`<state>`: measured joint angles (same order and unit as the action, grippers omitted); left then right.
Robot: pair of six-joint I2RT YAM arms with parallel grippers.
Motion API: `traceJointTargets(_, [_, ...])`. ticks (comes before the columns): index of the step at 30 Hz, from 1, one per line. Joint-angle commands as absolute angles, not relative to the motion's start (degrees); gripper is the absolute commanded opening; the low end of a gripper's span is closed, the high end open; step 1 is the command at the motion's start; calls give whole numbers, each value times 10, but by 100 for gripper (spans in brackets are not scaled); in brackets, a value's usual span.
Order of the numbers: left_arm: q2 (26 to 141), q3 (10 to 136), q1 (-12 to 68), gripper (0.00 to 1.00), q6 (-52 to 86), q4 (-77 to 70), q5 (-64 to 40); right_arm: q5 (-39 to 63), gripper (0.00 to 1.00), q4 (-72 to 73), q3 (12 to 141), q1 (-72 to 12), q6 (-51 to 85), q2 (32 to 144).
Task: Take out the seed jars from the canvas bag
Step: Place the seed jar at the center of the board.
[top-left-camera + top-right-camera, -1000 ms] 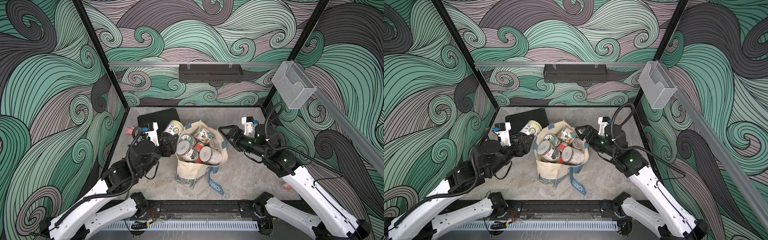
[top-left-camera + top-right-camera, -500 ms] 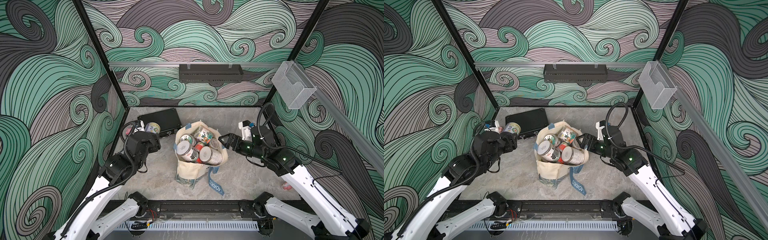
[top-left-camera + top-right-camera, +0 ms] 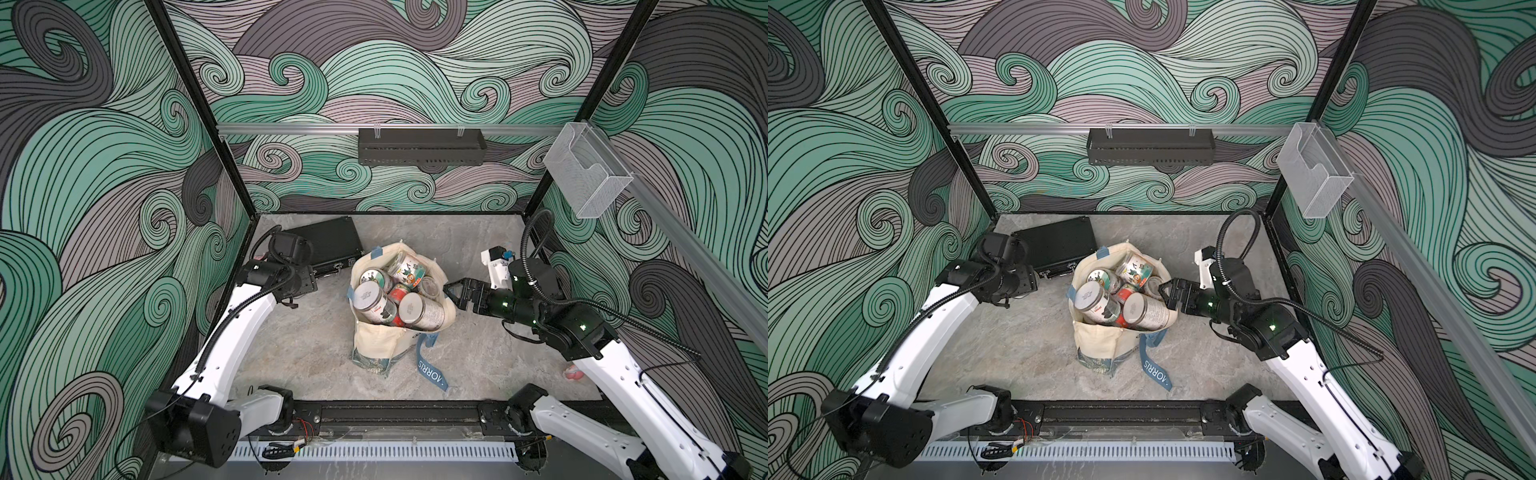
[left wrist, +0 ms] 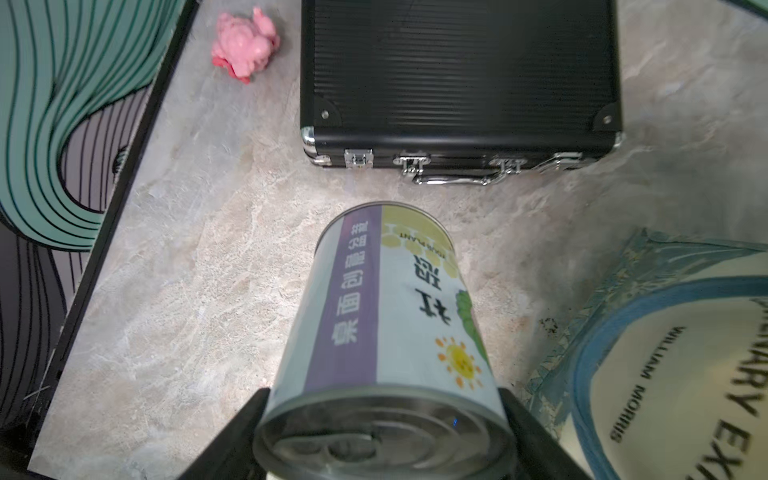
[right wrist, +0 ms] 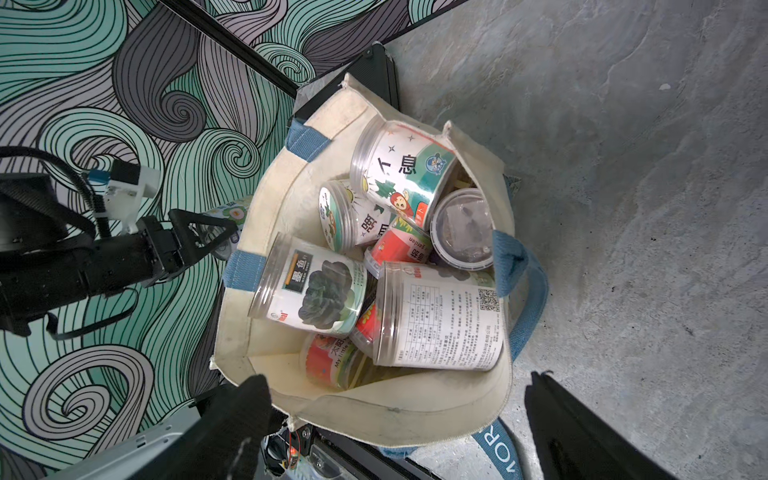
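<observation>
Beside the canvas bag [image 3: 384,345]
Both wrist views showed the left gripper [image 4: 384,415] clamping a labelled jar [image 4: 395,316]; both top views showed the right gripper [image 3: 451,295] spread wide at the bag's rim, seed jars [image 3: 409,309] inside.

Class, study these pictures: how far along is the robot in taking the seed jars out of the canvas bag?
Done: no freed jar shows on the table yet. In hand: the left gripper grips one purple-labelled jar, already outside the canvas bag, near the black case. Left: at least six seed jars fill the bag; the open right gripper hovers at its rim.
</observation>
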<state>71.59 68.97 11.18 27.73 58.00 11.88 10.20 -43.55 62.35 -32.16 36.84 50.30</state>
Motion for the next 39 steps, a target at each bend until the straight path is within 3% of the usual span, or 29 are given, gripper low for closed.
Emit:
traceJointTargets(1, [765,721,96,61,251,617,92,92,99,-455,636,-319,341,493])
traceJointTargets(10, [931,775,43,61,202,680,56,104,99,-456,631,-318,323,506])
traceJointTargets(22, [1017,790,22,66,191,656,34,104,99,-470,631,-318,324,511])
traceJointTargets(28, [1001,792,20,99,195,655,31,109,99,-477,643,-318,320,527])
traceJointTargets(39, [862,814,22,99,188,648,-2,107,99,-477,679,-329,319,561])
